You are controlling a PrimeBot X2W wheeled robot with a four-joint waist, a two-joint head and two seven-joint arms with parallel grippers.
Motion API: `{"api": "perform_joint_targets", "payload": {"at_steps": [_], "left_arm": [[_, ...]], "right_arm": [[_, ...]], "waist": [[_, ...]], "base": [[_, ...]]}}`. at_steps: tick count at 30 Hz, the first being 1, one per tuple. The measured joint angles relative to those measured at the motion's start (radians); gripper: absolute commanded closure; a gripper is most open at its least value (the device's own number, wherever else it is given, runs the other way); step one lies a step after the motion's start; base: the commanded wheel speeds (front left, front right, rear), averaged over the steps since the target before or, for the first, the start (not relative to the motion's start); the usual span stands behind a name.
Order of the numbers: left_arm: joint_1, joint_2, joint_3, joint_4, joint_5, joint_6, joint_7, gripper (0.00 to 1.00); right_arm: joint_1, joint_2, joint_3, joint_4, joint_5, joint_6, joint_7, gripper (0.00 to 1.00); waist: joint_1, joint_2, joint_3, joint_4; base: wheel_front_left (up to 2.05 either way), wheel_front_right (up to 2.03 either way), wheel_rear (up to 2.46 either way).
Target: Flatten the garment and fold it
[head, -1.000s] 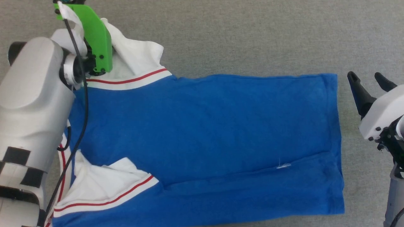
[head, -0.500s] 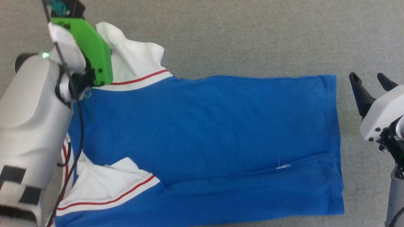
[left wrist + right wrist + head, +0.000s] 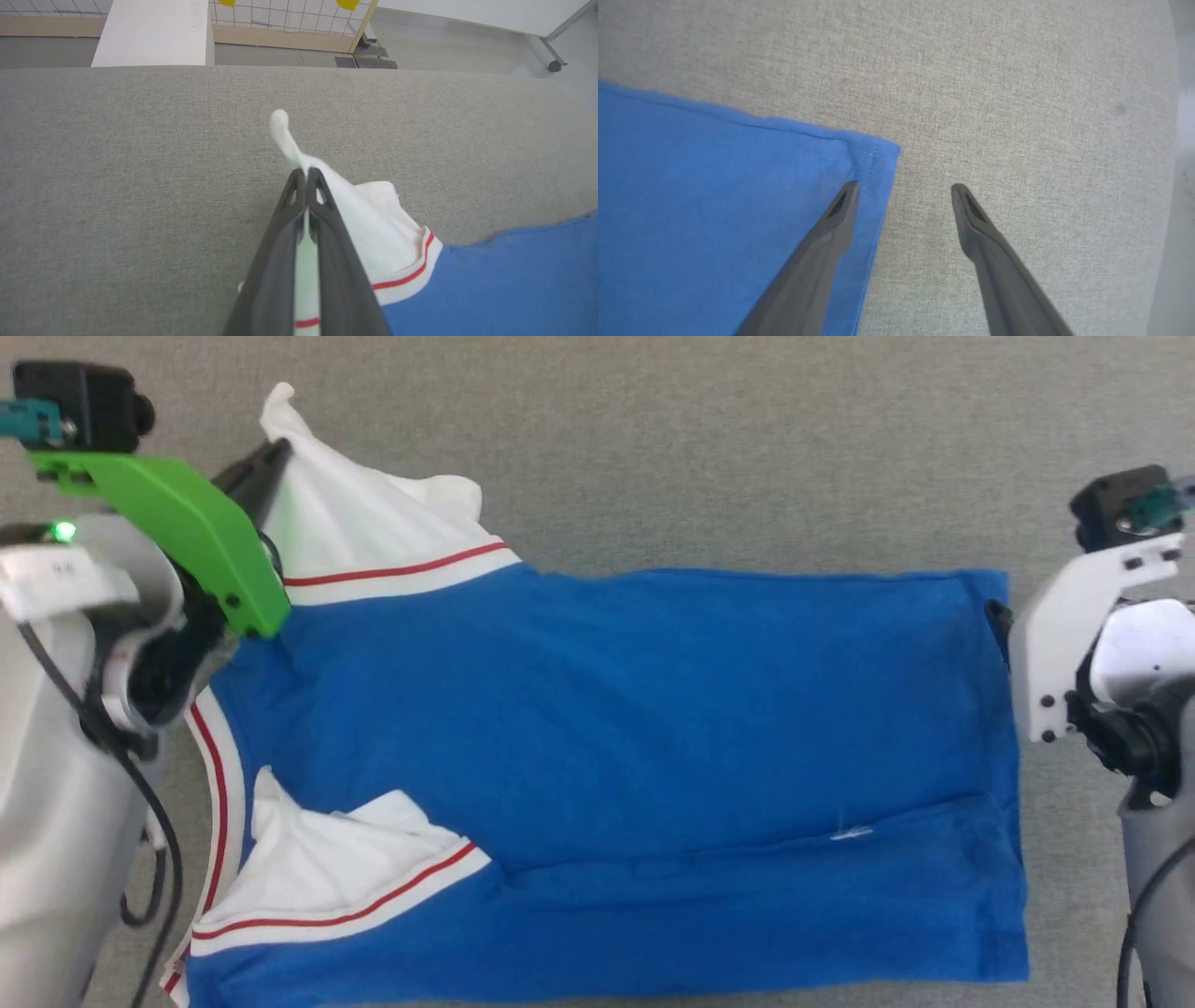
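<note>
Now we see the garment (image 3: 597,709) spread across the grey cloth-covered desk (image 3: 747,448), shoulders toward the left edge and hem (image 3: 1013,756) toward the right edge; the blue body lies mostly flat, with a long crease (image 3: 728,847) running along its near side.

Our left pincer (image 3: 306,173) is clamped shut on the white far sleeve (image 3: 373,532); in the left wrist view the two dark fingers (image 3: 336,261) press together with white cloth between them, and a small tip of the sleeve juts out past the fingertips; the sleeve is drawn up into a ridge toward the far left corner of the desk, its red stripe showing where it meets the blue.

The near sleeve (image 3: 327,877) lies crumpled and folded in over the blue body, close to the near left corner.

Our right pincer (image 3: 903,186) stands open at the garment's far right corner; in the right wrist view one finger is over the blue cloth just inside the hem and the other is over bare grey desk, so the jaws straddle the hem edge; we cannot tell whether either finger touches the cloth.
</note>
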Motion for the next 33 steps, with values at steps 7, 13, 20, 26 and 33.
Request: {"api": "perform_joint_targets", "payload": {"at_steps": [7, 13, 20, 26, 33], "left_arm": [[0.084, 0.013, -0.001, -0.130, -0.006, 0.017, -0.002, 1.00], [0.112, 0.024, -0.003, -0.156, -0.006, 0.016, -0.014, 1.00], [0.119, 0.035, 0.013, -0.160, -0.016, 0.006, -0.051, 1.00], [0.197, 0.038, 0.035, -0.201, -0.036, 0.021, -0.068, 1.00], [0.486, 0.031, 0.097, -0.324, -0.100, 0.089, -0.146, 1.00]], "right_arm": [[-0.040, -0.049, 0.087, 0.087, -0.008, 0.000, 0.012, 0.00], [-0.057, -0.063, 0.106, 0.099, 0.037, 0.000, 0.042, 1.00], [-0.057, -0.046, 0.054, 0.091, 0.065, 0.000, -0.089, 1.00], [0.000, -0.050, 0.021, 0.048, 0.101, 0.000, -0.136, 1.00], [0.197, -0.032, -0.048, 0.012, 0.142, 0.000, -0.156, 1.00]], "waist": [[0.0000, 0.0000, 0.032, 0.035], [0.0000, 0.0000, 0.022, 0.039], [0.0000, 0.0000, -0.027, 0.033], [0.0000, 0.0000, -0.094, 0.031], [-0.0001, 0.0000, -0.191, 0.030]], "base": [[0.00, 0.00, 0.00], [0.00, 0.00, 0.00], [0.00, 0.00, 0.00], [0.00, 0.00, 0.00], [0.00, 0.00, 0.00]]}}
